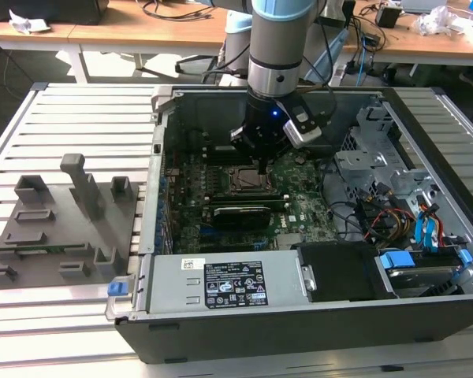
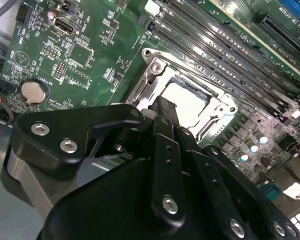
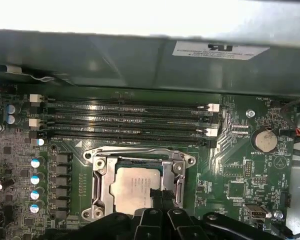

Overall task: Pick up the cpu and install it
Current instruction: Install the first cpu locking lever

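Observation:
The cpu (image 3: 130, 192), a silvery-grey square, lies flat inside the metal socket frame (image 3: 97, 175) on the green motherboard (image 3: 240, 165). In the exterior view the cpu (image 1: 240, 179) sits mid-board inside the open computer case (image 1: 299, 323). My gripper (image 1: 262, 167) hangs straight down over it. Its black fingertips (image 3: 157, 196) are together and rest at the edge of the cpu's top plate, with nothing between them. In the second wrist view the gripper (image 2: 162, 107) covers part of the cpu (image 2: 190, 102) and the socket frame (image 2: 155, 75).
Memory slots (image 3: 125, 120) run beside the socket, near the case wall. A long black graphics card (image 1: 240, 213) lies just in front of the socket. The power supply (image 1: 221, 283), drive cage (image 1: 378, 157) and loose cables (image 1: 394, 220) crowd the case. A grey fixture tray (image 1: 63, 228) sits at the exterior view's left.

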Available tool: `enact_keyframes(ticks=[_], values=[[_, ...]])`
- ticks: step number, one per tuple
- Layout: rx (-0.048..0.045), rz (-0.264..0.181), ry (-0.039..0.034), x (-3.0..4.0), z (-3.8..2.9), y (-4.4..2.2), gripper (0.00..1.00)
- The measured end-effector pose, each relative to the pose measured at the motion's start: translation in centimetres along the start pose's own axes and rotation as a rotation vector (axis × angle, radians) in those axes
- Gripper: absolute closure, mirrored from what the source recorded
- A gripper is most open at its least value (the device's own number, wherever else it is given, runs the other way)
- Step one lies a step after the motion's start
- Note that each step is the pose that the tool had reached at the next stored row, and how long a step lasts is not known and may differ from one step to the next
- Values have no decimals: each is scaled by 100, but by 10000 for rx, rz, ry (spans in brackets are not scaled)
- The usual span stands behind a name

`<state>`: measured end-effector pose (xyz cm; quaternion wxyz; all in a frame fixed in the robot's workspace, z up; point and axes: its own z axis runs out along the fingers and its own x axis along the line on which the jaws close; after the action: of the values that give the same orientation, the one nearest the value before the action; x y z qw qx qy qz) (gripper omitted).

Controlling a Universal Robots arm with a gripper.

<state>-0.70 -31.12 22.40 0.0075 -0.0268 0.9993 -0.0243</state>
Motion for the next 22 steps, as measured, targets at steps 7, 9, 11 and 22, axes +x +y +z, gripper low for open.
enact_keyframes(ticks=[7,9,11,22], values=[[32,0,2,-1,-115,-6,89],[33,0,1,-2,-155,-8,89],[38,0,2,-2,-190,-9,89],[76,-1,4,-6,-466,-23,89]])
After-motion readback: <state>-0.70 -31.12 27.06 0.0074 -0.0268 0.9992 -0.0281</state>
